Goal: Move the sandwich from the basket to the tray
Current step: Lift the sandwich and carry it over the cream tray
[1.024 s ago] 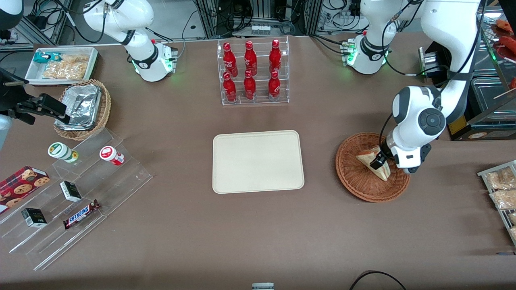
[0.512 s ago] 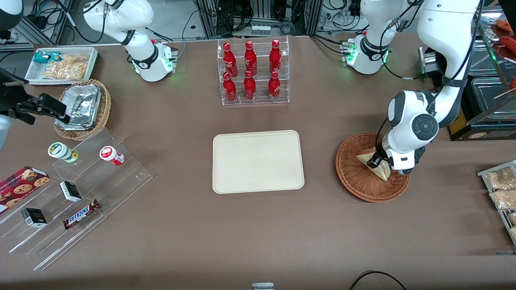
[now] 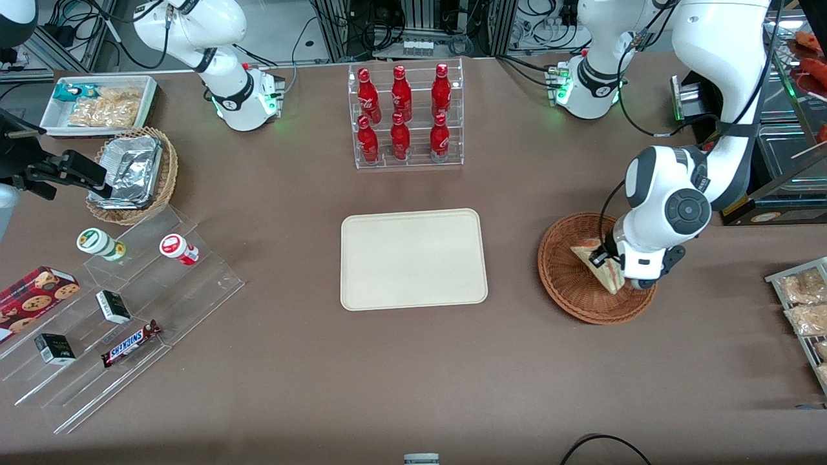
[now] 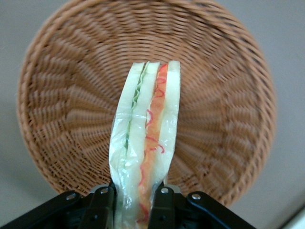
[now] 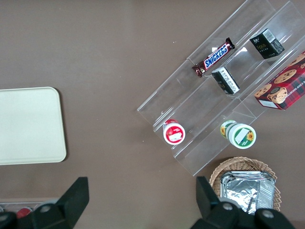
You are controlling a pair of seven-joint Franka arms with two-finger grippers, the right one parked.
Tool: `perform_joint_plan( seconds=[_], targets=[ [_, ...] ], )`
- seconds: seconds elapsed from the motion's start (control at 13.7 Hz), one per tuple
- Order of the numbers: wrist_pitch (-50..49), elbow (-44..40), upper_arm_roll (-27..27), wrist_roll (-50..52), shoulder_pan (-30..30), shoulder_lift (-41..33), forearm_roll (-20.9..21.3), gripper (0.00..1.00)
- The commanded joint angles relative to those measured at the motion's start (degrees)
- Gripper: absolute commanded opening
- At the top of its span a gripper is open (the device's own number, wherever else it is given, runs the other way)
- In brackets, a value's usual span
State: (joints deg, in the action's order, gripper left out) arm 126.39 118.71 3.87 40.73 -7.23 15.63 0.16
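A flat cream-beige rectangular plastic tray (image 3: 413, 259) with rounded corners is lying bare near the middle of the brown tabletop (image 3: 400, 374), nearer to the front camera than a clear acrylic rack of six red bottles (image 3: 405, 115). Toward the working arm's end of the tabletop, well apart from the tray, a round reddish-brown woven wicker basket (image 3: 568, 284) is sitting flat on the surface. Over that basket the left arm's pincer (image 3: 610, 263) is hanging, its two black fingers (image 4: 102, 206) pressing in on either side of a small triangular wedge sandwich (image 3: 601, 261) of pale white bread, wrapped in clear film. In the left wrist view the sandwich (image 4: 145, 143) is standing on edge between the fingers, its green and red filling layers running along the cut edge, with the woven floor of the basket (image 4: 228, 119) showing all around it; whether the wedge is touching the wicker or raised just clear of it cannot be told.
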Motion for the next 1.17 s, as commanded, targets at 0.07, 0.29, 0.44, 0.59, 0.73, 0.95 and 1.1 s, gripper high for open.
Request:
perform_joint_plan(
  seconds=[0.07, 0.29, 0.44, 0.59, 0.73, 0.95, 1.1],
  targets=[
    [-3.7, -5.7, 0.7, -13.6, -3.5, 1.8, 0.0, 0.1],
    [-10.6, -15.1, 1.3, -12.8, -7.2, 6.7, -0.5, 0.06],
    [-11.8, -18.9, 1.9, -10.7, -10.8, 9.1, -0.5, 0.03],
    [-11.6, -21.5, 2.0, -7.5, -14.2, 11.3, -0.5, 0.03],
    [-11.7, -25.7, 1.9, -3.7, -18.1, 15.0, -0.6, 0.03],
    [-10.7, -28.1, 2.8, 0.3, -21.8, 17.8, -0.8, 0.03],
    [-10.5, -30.7, 4.2, 3.6, -23.4, 20.3, -1.8, 0.04]
  ],
)
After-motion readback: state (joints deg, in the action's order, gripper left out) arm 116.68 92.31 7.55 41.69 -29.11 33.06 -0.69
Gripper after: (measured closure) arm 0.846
